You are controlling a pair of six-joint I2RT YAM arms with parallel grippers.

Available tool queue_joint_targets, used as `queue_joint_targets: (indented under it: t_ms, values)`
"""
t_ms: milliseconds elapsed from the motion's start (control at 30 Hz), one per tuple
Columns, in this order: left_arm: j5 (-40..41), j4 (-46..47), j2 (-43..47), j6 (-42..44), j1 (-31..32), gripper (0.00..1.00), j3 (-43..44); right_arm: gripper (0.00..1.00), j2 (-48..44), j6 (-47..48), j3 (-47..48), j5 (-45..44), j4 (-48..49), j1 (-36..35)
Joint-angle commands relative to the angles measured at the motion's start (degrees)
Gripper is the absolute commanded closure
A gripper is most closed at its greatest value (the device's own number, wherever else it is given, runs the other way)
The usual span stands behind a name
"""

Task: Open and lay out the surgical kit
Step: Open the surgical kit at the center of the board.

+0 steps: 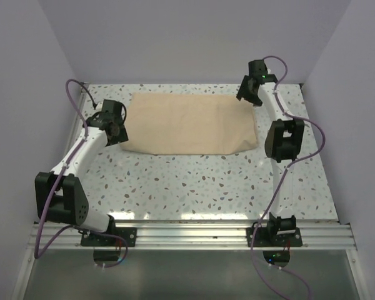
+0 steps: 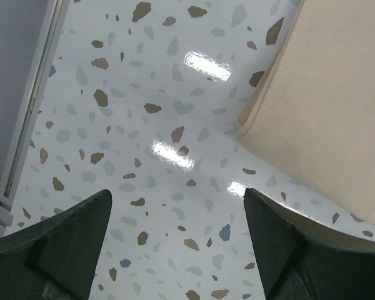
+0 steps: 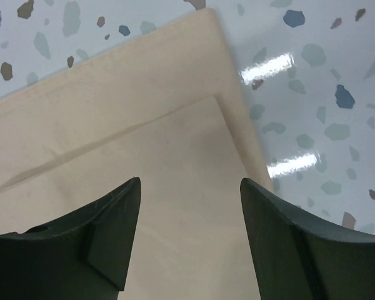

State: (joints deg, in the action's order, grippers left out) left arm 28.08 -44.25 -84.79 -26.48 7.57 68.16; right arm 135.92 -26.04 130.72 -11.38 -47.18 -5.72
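Cloth wrap (image 1: 190, 124) lies folded shut on the table (image 1: 175, 181), tools probably inside; left gripper (image 2: 175, 200) gapes empty beside its left edge, right gripper (image 3: 190, 187) gapes empty over its far right corner; unfolding not begun, next needs a pinched flap edge.

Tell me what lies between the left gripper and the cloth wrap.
Only a strip of bare speckled table separates the left gripper from the cloth wrap; the left wrist view shows nothing else lying there.
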Motion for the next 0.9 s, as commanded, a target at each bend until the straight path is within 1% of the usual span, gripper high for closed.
queue_joint_targets:
  t_ms: [0, 67, 133, 333, 700, 733, 867]
  values:
    - [-0.22, -0.49, 3.05, -0.41, 0.16, 0.10, -2.33, 0.32, 4.79, 0.20, 8.84, 1.10, -1.07, 0.35]
    - [0.14, -0.66, 3.84, -0.41, 0.16, 0.10, -3.56, 0.32, 6.46, -0.06, 10.52, 0.31, -0.81, 0.62]
    - [0.31, -1.19, 4.54, -0.68, 0.16, 0.11, -4.61, 0.33, 7.60, -0.06, 9.74, 0.04, 1.46, 1.49]
    - [0.58, -0.31, 5.96, -0.68, 0.16, 0.11, -8.13, 0.36, 10.85, -0.32, 9.30, 0.56, 2.70, 2.02]
    - [1.02, -0.22, 4.38, 0.64, 0.16, 0.11, -7.87, 0.44, 13.67, -2.61, 6.83, 1.79, 5.25, 2.02]
    - [1.19, -0.14, 4.29, 0.73, 0.16, 0.11, -7.87, 0.48, 13.67, -2.70, 6.75, 2.06, 5.43, 1.94]
    - [1.19, -0.13, 3.58, 0.99, 0.16, 0.11, -7.78, 0.59, 13.76, -2.96, 6.83, 1.89, 5.34, 1.85]
